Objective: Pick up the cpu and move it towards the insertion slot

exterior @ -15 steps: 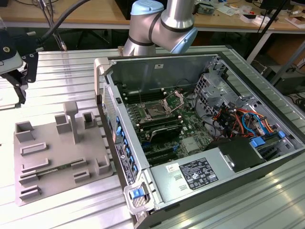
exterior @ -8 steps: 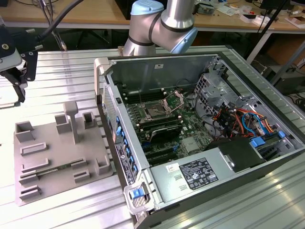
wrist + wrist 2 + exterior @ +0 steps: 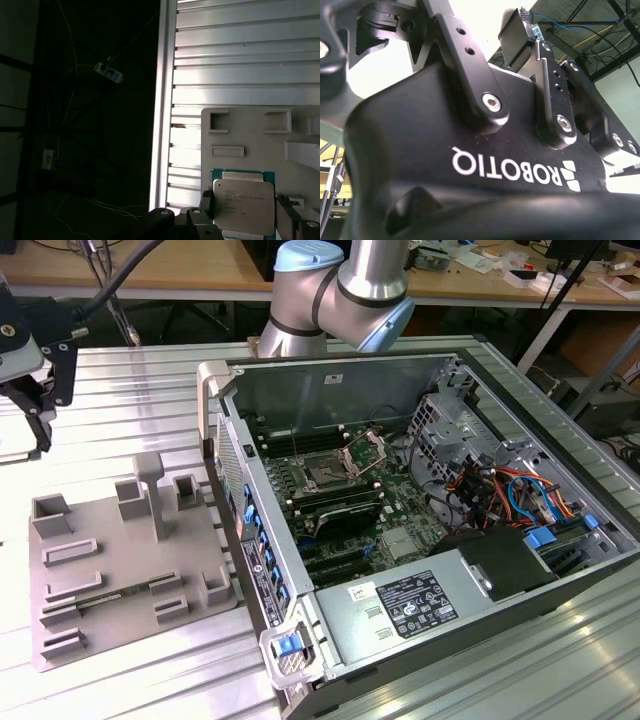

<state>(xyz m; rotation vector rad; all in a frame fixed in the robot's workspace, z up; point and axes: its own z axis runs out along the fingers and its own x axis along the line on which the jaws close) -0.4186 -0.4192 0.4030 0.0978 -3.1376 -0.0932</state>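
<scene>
The cpu [image 3: 243, 200], a flat square chip with a silvery top and a green rim, sits between my gripper's [image 3: 245, 212] black fingers [image 3: 206, 201] in the first wrist view, held above the grey tray [image 3: 235, 130]. In the exterior view my gripper [image 3: 45, 415] hangs over the table at the far left, beyond the tray [image 3: 120, 560]. The insertion slot [image 3: 325, 476] lies on the green board inside the open computer case, with its metal bracket [image 3: 366, 450] raised. The second wrist view looks up along the gripper's black housing [image 3: 470, 150].
The open computer case [image 3: 420, 540] fills the exterior view's right half, with its side wall [image 3: 240, 510] between tray and board. Raised grey blocks [image 3: 150, 485] stand on the tray. The ribbed metal table [image 3: 130, 380] ends near the gripper, at the exterior view's left.
</scene>
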